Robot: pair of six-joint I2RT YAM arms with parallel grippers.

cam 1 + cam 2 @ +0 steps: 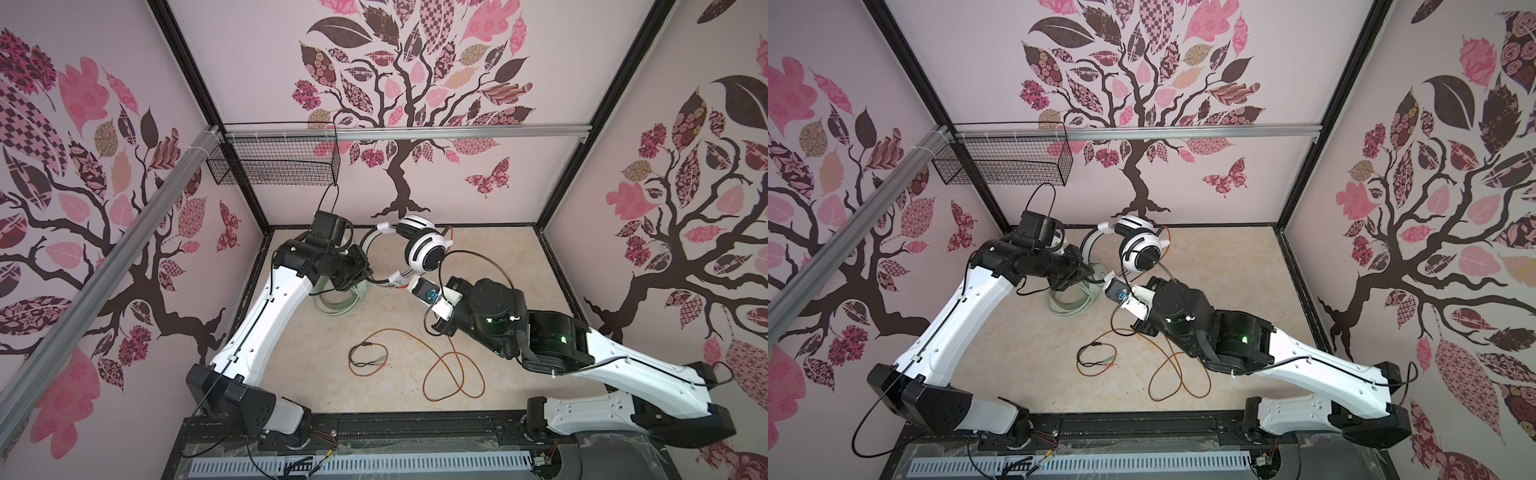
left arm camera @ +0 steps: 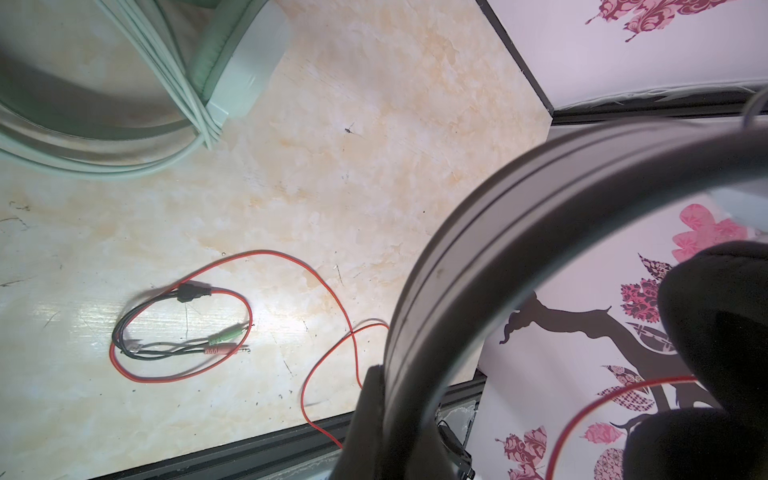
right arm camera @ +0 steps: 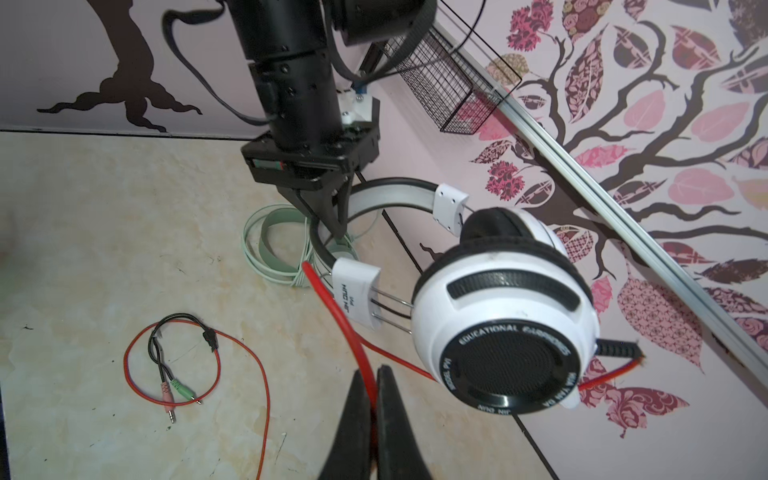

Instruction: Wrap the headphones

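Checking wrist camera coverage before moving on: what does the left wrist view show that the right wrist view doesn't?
Left wrist only: the green headset's ear cup, close up. Right wrist only: right gripper pinching the red cable, white ear cup, wire basket. Both: left gripper shut on the headband, red cable's loose loop, plugs, table.

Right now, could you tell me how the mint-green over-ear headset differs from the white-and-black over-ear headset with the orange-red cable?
The mint-green headset lies on the table; the white-and-black headset is held above it by its band in the left gripper. The mint-green headset's pale green cable is coiled in loops; the white-and-black headset's orange-red cable trails loose over the table, pinched by the right gripper. Both are wired over-ear headsets.
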